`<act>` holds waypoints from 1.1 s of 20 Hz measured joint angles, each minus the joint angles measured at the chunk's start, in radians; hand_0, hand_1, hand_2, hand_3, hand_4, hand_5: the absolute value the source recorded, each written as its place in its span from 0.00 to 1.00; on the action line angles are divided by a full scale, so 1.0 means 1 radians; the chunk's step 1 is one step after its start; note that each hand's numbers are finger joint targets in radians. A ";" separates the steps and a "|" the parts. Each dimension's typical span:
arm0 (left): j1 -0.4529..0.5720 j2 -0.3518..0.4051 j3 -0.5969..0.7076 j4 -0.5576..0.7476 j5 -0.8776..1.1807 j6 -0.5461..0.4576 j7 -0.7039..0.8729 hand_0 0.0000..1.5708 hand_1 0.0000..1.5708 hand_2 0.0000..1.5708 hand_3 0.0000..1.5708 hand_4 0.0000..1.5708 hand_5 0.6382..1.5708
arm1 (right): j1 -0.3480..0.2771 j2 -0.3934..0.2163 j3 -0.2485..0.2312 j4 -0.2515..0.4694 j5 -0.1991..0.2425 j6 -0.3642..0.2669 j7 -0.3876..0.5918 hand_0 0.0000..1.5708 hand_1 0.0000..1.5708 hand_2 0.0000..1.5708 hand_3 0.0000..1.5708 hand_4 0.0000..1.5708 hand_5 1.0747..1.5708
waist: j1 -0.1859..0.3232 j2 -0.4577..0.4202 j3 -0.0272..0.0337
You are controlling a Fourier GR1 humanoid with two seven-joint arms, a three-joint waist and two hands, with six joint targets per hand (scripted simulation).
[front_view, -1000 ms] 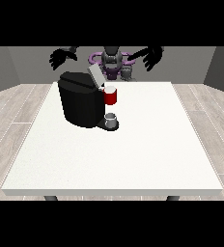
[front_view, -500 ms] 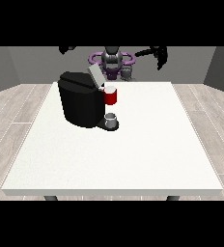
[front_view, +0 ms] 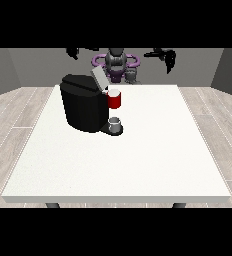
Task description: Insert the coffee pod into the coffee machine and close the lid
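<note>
surface [front_view: 123,165] white, bare at near edge | grey thing [front_view: 115,122] on coffee machine's base, cannot tell if pod | coffee machine [front_view: 83,102] black, left of centre, lid [front_view: 98,77] tilted up | red thing at the machine [front_view: 115,99] | hand at the view's right [front_view: 169,57] raised, fingers hang, grasp unclear | hand at the view's left [front_view: 74,52] raised, grasp unclear

My coffee machine [front_view: 85,102] stands on the table [front_view: 138,160], far and left of centre. A cup [front_view: 115,123] sits on its base, right side, beneath the spout.
</note>
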 measured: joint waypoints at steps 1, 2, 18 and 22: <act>0.006 -0.002 0.000 -0.020 0.006 0.013 -0.002 0.00 0.00 0.00 0.00 0.00 1.00 | -0.014 0.001 0.008 -0.004 0.003 0.007 0.002 0.00 0.00 0.00 0.00 0.08 1.00 | -0.008 0.015 0.0003; 0.021 -0.001 -0.004 -0.043 0.014 0.015 0.007 0.00 0.00 0.00 0.00 0.06 1.00 | -0.026 -0.001 0.009 -0.006 0.000 0.016 0.019 0.00 0.00 0.00 0.00 0.00 1.00 | -0.010 0.019 0.0002; 0.207 0.000 -0.114 -0.400 0.160 0.035 0.136 0.00 0.00 0.00 0.00 0.00 1.00 | -0.187 0.009 -0.058 0.202 -0.017 0.043 -0.032 0.00 0.00 0.00 0.00 0.00 1.00 | 0.017 0.155 0.0002; 0.234 0.011 -0.127 -0.471 0.183 0.044 0.169 0.00 0.00 0.00 0.00 0.00 1.00 | -0.242 0.012 -0.061 0.253 0.001 0.033 -0.050 0.00 0.00 0.00 0.00 0.00 1.00 | 0.014 0.187 0.0001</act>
